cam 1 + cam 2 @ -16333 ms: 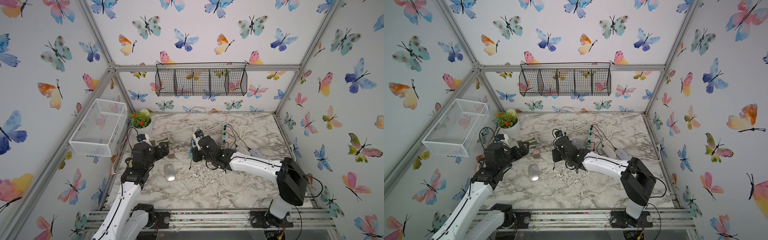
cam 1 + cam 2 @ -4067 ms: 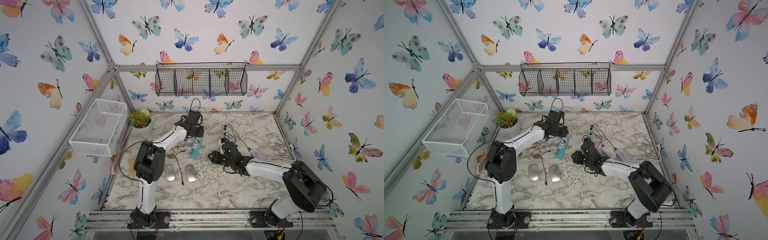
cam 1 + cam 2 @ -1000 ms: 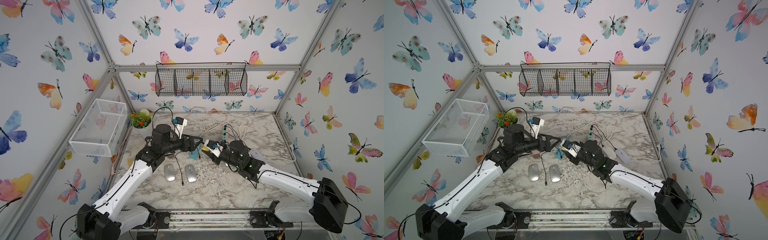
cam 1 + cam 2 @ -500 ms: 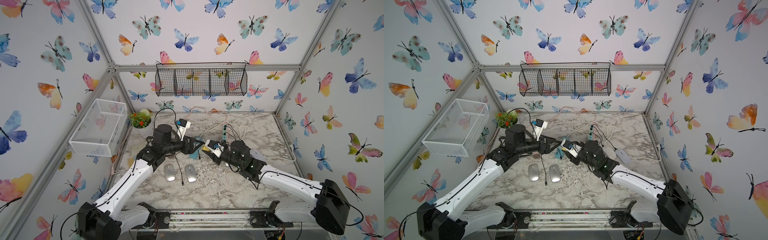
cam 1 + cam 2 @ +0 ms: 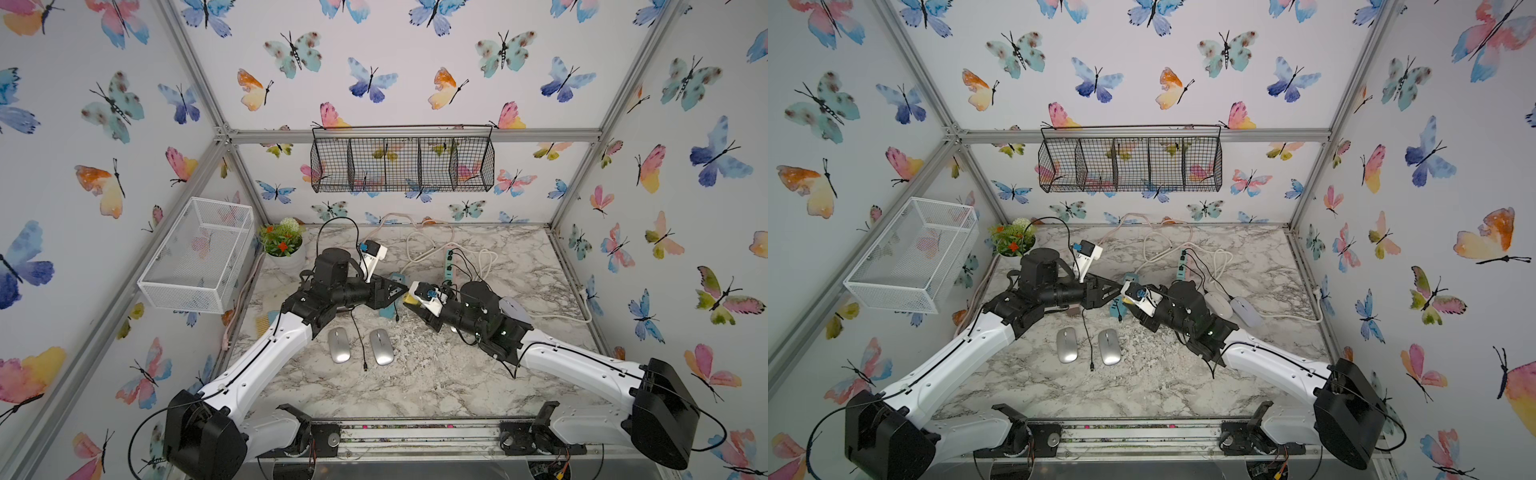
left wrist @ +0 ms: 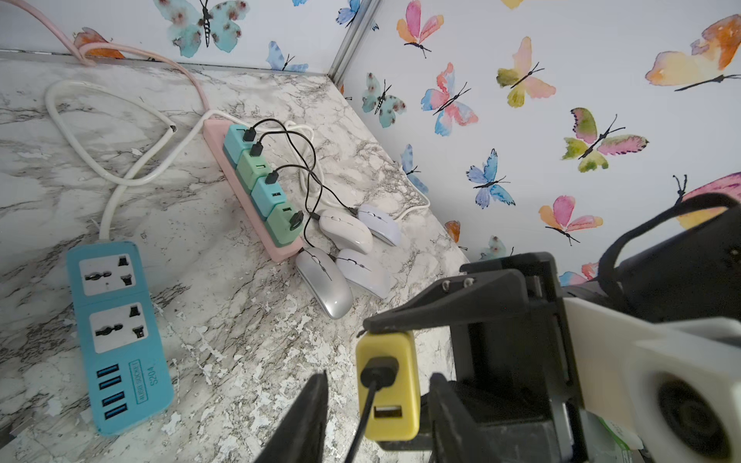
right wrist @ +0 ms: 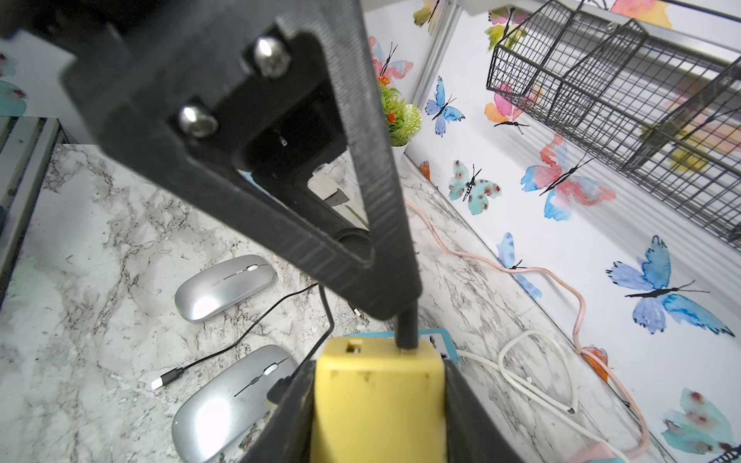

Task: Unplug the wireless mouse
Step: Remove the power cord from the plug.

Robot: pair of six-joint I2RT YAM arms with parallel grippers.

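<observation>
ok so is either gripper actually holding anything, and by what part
The right gripper clamps the yellow charger by its two side faces. The left gripper holds nothing: its fingers flank the black plug, not touching it.

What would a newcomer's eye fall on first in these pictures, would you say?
Dead centre, the right gripper clamps a yellow charger while the left gripper, jaws open, straddles the black plug in it. Just in front lie two silver mice with a loose cable between them.

Glossy silver mouse (image 7: 224, 409); matt yellow plastic charger (image 7: 379, 397); chipped marble-look table (image 5: 415, 386).
</observation>
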